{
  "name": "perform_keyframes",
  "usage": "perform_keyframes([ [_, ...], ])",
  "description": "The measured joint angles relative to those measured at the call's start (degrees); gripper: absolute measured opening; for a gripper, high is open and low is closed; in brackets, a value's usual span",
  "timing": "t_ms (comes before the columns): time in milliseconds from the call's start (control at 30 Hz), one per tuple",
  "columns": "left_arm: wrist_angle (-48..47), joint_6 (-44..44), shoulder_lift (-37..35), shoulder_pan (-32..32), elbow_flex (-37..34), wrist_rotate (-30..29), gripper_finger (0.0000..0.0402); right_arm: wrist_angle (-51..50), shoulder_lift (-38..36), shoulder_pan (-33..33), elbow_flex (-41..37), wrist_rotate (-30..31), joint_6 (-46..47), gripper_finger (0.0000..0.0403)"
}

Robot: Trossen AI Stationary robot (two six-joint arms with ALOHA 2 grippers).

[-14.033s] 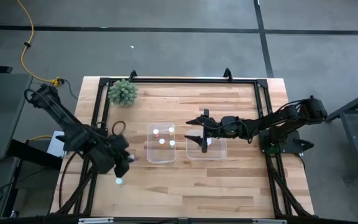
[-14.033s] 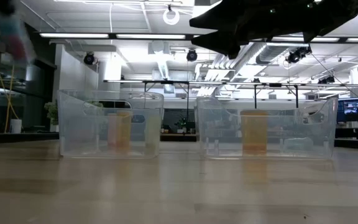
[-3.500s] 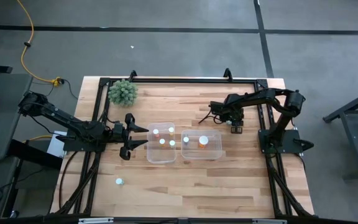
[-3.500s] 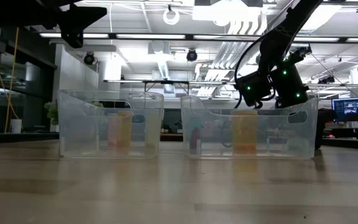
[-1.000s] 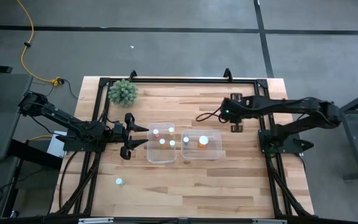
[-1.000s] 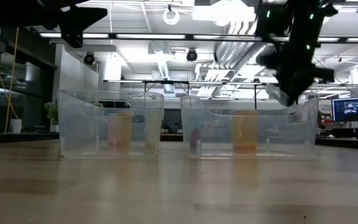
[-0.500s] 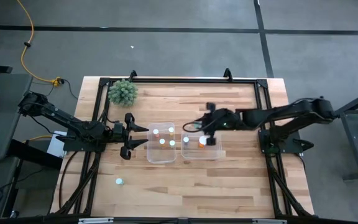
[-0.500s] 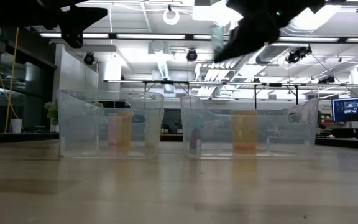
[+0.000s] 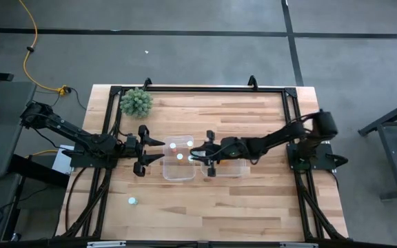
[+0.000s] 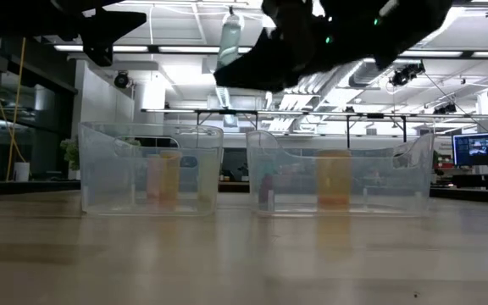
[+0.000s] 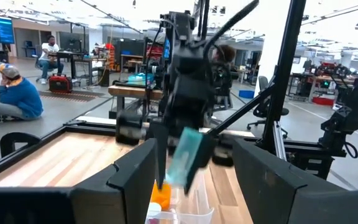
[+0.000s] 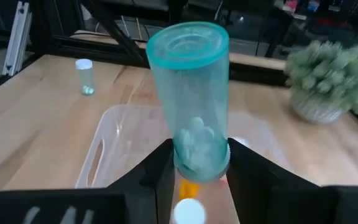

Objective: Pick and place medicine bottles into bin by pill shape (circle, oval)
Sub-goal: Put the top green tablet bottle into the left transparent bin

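My right gripper reaches from the table's right over the gap between the two clear bins, shut on a pale greenish medicine bottle with white pills inside. The low view shows that bottle high above the bins. The left bin holds four white-capped bottles. An orange bottle stands in the right bin. One more small bottle stands on the table at the near left. My left gripper waits open, left of the left bin. My right gripper pinches the bottle's lower end between its two fingers. The rest of the bottle sticks up above the fingers. The bottle is lifted clear, above the bins' rims, and tilted.
A green spiky plant stands at the table's far left corner. A black frame runs around the table's edges. People sit in the room beyond the table, in the left wrist view.
My right gripper has swept from the table's far right toward the left and slightly nearer, across the right bin to the gap between the bins. It has stayed shut on the bottle, which has stayed lifted.
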Motion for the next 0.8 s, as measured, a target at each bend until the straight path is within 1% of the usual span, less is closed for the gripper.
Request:
perform_keyframes([
  [67,0.0,0.0,0.0,0.0,0.0,0.0,0.02,1.5,2.8,0.1,0.9,-1.1,1.0,0.0113],
  [167,0.0,0.0,0.0,0.0,0.0,-0.8,0.02,-0.1,6.7,0.3,4.7,-1.3,2.3,0.0113],
  [233,-0.1,0.0,0.0,0.0,0.0,-1.6,0.02,-4.0,9.0,0.5,8.3,-1.5,2.2,0.0113],
  [367,-0.2,0.0,0.0,0.0,0.0,-2.0,0.02,-16.4,12.5,0.7,16.7,-1.5,-1.4,0.0113],
  [467,-0.3,0.0,0.0,0.0,0.0,-2.0,0.02,-23.9,14.2,0.7,21.2,-1.5,-1.5,0.0113],
  [567,-0.3,0.0,0.0,0.0,0.0,-2.0,0.02,-26.9,15.1,0.7,23.2,-1.6,-1.6,0.0113],
  [800,-0.7,0.0,0.0,0.0,0.0,-1.9,0.02,-26.8,15.2,1.2,23.4,-2.2,-2.5,0.0113],
])
